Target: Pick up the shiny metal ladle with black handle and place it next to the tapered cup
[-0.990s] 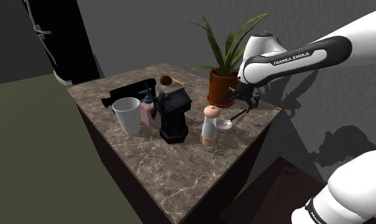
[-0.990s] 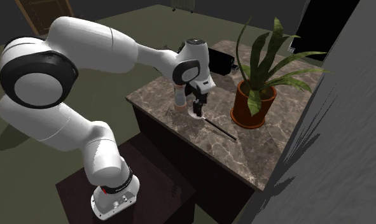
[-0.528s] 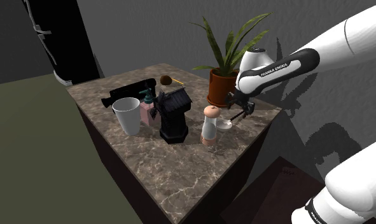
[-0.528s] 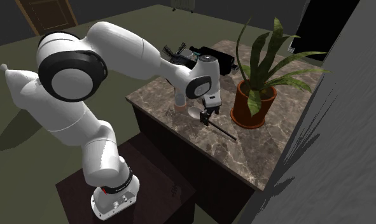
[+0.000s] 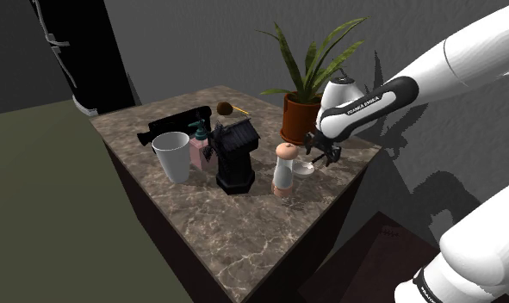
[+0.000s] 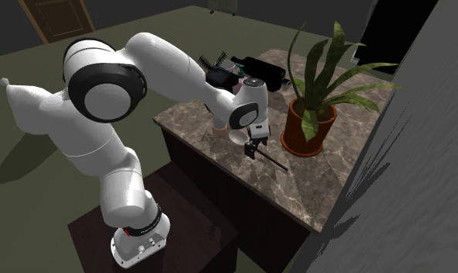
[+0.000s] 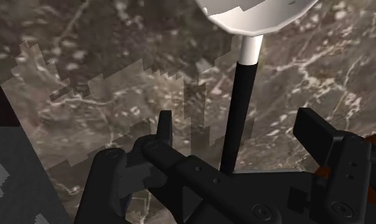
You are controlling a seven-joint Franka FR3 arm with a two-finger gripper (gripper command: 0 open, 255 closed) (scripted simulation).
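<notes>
Black-handled ladle point(image 7: 242, 95) lay on marble table point(image 7: 84, 76), between the fingers of the wide-open gripper point(image 7: 236, 121), ungrasped. Grasp, lift and placing beside white cup point(image 5: 171, 155) were all outstanding.

The bench point(image 5: 201, 207) is brown with white veins, the ladle point(image 7: 242, 95) pale with a black handle, the cup point(image 5: 172, 155) white.

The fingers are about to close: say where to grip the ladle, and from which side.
Grip the ladle by its black handle mid-length, from above. It lies flat on the marbled top, slim and straight inside the open gripper; the bowl is too wide.
</notes>
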